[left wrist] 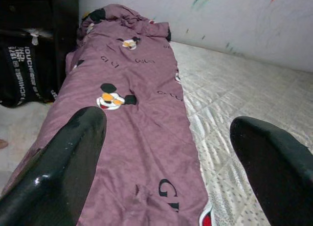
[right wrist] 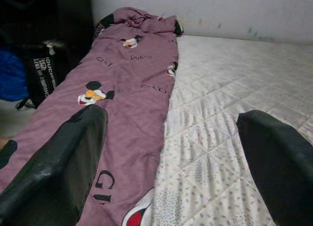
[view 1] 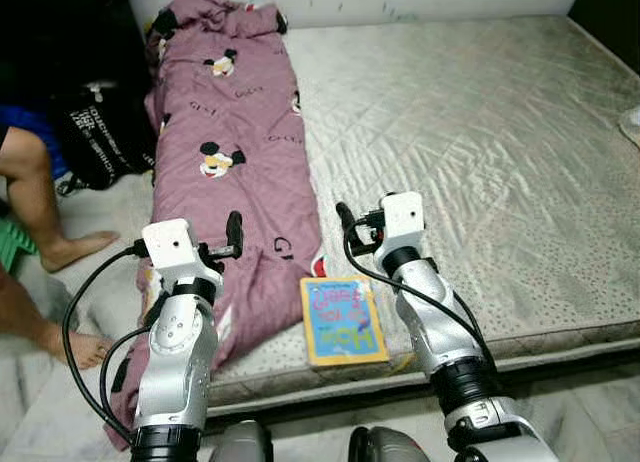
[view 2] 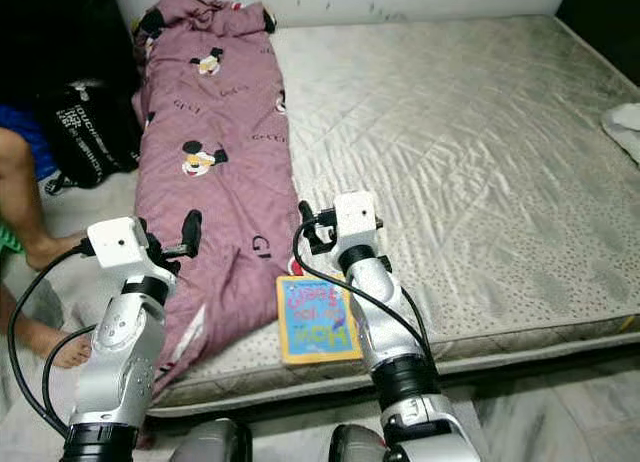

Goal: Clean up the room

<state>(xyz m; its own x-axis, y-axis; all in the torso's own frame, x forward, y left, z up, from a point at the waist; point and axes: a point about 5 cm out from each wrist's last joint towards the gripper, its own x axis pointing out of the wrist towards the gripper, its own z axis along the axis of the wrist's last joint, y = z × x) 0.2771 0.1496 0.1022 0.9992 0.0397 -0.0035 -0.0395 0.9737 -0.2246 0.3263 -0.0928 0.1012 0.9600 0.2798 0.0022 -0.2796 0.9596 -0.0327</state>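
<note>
Purple blanket [view 1: 235, 152], cartoon-printed, is lying lengthwise along the left side of the bare quilted mattress [view 1: 480, 142], its lower end spilling over the front edge beside a colourful book [view 1: 343, 320]. Left gripper [left wrist: 168, 157] and right gripper [right wrist: 173, 157] are hovering above blanket and mattress, fingers spread wide and holding nothing. A black bag [view 1: 100, 132] and a person's bare legs [view 1: 40, 207] are occupying the floor at left.

One blanket [view 1: 240, 152], one book [view 1: 343, 320], one bag [view 1: 100, 132].
</note>
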